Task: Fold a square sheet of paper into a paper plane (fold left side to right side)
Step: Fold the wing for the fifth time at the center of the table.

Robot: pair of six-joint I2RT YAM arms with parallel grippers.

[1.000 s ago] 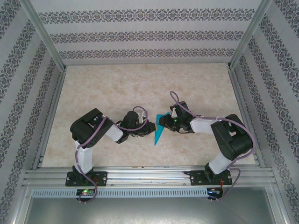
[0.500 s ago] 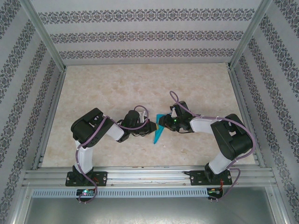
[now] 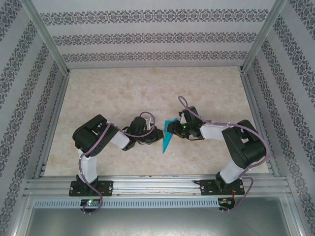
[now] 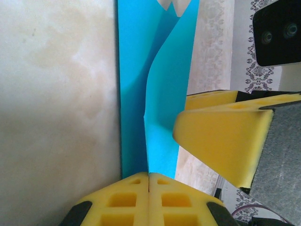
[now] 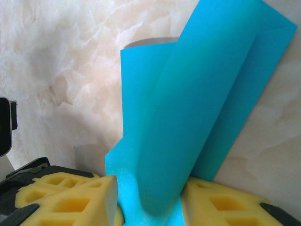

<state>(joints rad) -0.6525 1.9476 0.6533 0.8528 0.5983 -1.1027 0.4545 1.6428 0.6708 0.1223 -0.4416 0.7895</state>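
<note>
Left claw [image 4: 149, 188] fully closed, pressing thin teal-blue folded paper [image 3: 167, 141] onto marbled surface [image 3: 123, 93]. Right claw [image 5: 148, 200] half-open, around raised flap. Risk: flap slips, crease skews.

No legible text or markings anywhere.

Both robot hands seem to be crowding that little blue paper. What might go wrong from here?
1. The right hand has the blue paper between its yellow fingers, and a flap curls up instead of lying flat. Pressing now could set a crooked crease.
2. The left hand is shut with its tip at the paper's edge. If either hand pulls sideways, the thin sheet might tear or slip free.
3. In the top view the two hands meet closely over the paper, so they might bump.
</note>
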